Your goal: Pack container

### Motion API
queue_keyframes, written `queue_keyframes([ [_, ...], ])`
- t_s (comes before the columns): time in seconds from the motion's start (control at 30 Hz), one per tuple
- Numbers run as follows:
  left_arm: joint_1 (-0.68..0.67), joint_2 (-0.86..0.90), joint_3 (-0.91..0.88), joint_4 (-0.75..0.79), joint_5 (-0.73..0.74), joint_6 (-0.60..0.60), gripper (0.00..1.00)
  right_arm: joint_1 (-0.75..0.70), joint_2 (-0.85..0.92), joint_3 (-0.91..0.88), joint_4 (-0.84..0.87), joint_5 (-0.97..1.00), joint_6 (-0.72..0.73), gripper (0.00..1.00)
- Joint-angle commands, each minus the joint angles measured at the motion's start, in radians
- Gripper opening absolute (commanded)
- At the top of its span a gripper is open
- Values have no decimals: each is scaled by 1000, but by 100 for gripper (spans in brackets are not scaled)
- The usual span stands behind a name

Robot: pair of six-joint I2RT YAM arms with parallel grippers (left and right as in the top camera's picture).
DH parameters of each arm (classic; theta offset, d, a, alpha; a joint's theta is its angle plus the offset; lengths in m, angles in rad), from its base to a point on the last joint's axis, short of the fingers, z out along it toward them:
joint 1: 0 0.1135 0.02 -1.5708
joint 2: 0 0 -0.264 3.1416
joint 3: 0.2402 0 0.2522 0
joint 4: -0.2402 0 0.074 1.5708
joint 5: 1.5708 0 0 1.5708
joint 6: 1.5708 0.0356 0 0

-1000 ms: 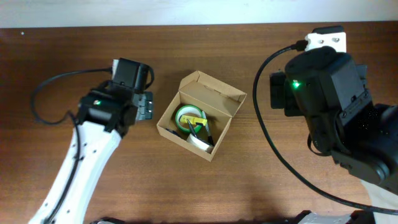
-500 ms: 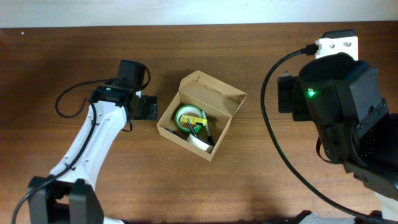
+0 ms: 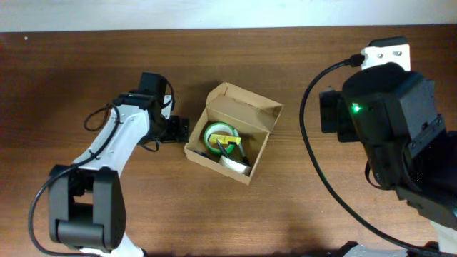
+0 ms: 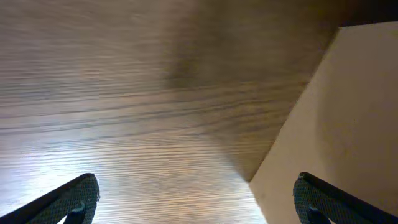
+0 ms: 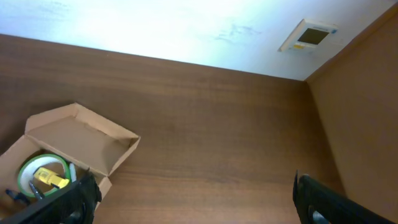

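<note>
Packing looks well along: the container [image 3: 243, 108] sits right at the tips of the left tool [image 3: 180, 129], loaded with a green tape roll [image 3: 216, 133] and some small bits, but it gapes open on top, so closing it seems the job left. Both tools are spread wide and empty, the right tool [image 5: 196, 202] hanging high and well back from the box. The small contents are too jumbled to name, and whether the left tool touches the box wall I can't call.

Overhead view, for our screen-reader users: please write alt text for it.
An open cardboard container sits in the middle of the table, holding a green tape roll and other small items. The left gripper, open, is close beside its left wall; the right arm looms over the right side.
</note>
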State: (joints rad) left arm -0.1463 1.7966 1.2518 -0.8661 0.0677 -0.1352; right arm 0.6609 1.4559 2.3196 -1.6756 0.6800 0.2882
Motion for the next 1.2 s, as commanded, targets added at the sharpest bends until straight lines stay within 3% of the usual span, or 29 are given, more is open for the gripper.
queue_keyframes([
  [0.0,3,16,-8,-8,153,18,99,0,-6,-2,-8,-2,4,99],
  [0.77,-3,16,-8,-158,440,81,100,0,-6,-2,-16,-2,4,99],
  [1.07,-60,16,-8,-156,449,84,99,0,-6,-6,-23,-2,4,99],
  [1.17,-61,16,-8,-145,357,82,100,-26,2,-17,-23,-13,4,99],
])
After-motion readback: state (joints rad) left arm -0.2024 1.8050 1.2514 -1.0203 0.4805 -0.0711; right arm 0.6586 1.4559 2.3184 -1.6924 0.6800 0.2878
